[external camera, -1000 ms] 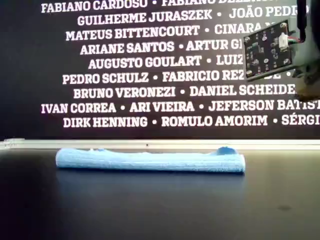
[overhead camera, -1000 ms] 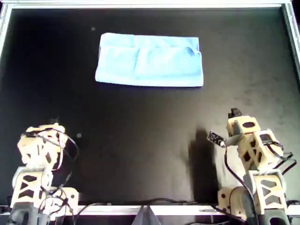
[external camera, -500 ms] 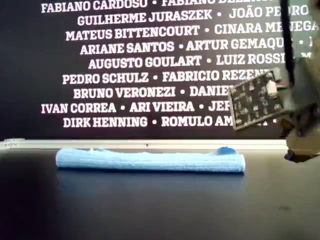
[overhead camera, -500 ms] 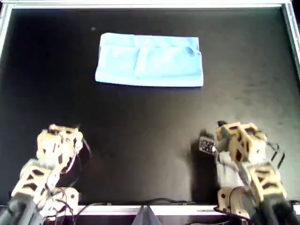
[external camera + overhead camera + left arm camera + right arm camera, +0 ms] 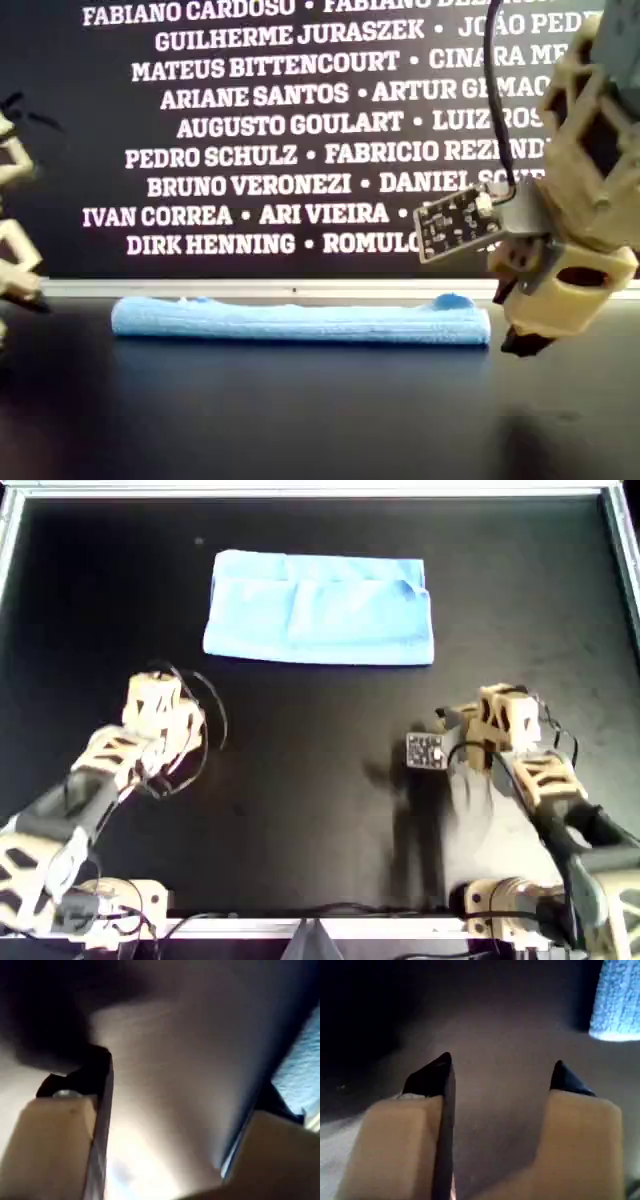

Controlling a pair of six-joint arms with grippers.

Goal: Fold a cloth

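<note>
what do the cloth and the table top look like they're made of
The cloth looks like soft, napped fabric, perhaps microfibre or terry: matte sky blue, with a fuzzy pile visible in the right wrist view and thick rounded folded edges. The table top seems a smooth, hard black sheet with a slight sheen; whether plastic or painted board is unclear.

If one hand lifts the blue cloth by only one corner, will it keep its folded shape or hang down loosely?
The cloth will probably droop and unfold: it looks thin and soft, with gently wavy edges. It seems light for its size, lying as a low flat band in the exterior view. Pushed, it would likely bunch up instead of sliding whole, since its layers lie loose.
</note>
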